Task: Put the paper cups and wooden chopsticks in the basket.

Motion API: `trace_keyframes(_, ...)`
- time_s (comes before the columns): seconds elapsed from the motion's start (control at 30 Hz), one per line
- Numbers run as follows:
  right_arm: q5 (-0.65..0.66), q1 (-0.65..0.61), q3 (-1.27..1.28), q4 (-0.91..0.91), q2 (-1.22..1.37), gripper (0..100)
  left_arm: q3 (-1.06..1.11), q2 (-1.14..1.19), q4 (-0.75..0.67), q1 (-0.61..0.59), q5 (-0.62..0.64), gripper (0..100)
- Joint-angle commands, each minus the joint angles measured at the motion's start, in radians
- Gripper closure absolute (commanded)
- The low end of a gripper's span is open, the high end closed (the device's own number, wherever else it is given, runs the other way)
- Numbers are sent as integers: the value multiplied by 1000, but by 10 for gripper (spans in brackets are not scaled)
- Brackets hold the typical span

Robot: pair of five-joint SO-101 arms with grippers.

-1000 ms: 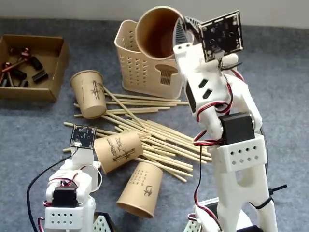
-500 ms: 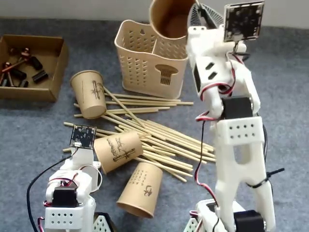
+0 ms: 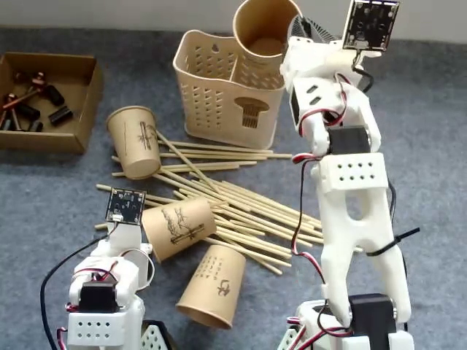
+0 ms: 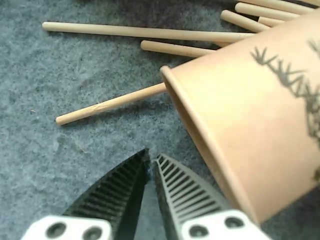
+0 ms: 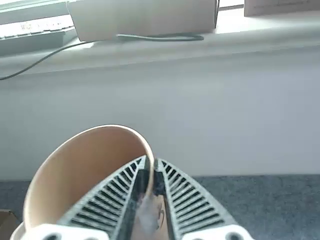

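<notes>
The fingers [image 5: 182, 197] of our right gripper [image 5: 150, 164] clamp the rim of a paper cup [image 3: 264, 25], top centre, over the basket [image 3: 211, 95]. Our left gripper [image 4: 150, 157], fingers together, sits low left. Three cups [image 3: 135, 138] and the chopsticks [image 3: 241, 211] lie on the carpet [image 3: 58, 204]; we judge little done.

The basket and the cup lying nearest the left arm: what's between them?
Scattered wooden chopsticks lie across that stretch of carpet, as the high view shows.

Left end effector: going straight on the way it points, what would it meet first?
The left end effector would likely meet the grey carpet, just short of a wooden chopstick; depth is unclear.
</notes>
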Motion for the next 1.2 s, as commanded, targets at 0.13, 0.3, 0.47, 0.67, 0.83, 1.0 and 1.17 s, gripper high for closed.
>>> trace_keyframes(0.13,-17,7,-36,1,30,993,21,-5,3,15,-2,993)
trace_keyframes(0.3,-17,7,-36,102,31,993,21,-5,3,15,-2,993)
trace_keyframes(0.47,-18,5,-36,166,33,993,21,-5,3,15,-2,993)
trace_keyframes(0.67,-14,-2,-35,213,35,993,21,-5,3,15,-2,993)
trace_keyframes(0.83,-12,-4,-35,213,117,993,21,-5,3,15,-2,993)
trace_keyframes(1.0,-11,-4,-36,213,223,961,21,-5,3,15,-2,993)
trace_keyframes(1.17,-11,-5,-31,214,174,725,21,-5,3,15,-2,993)
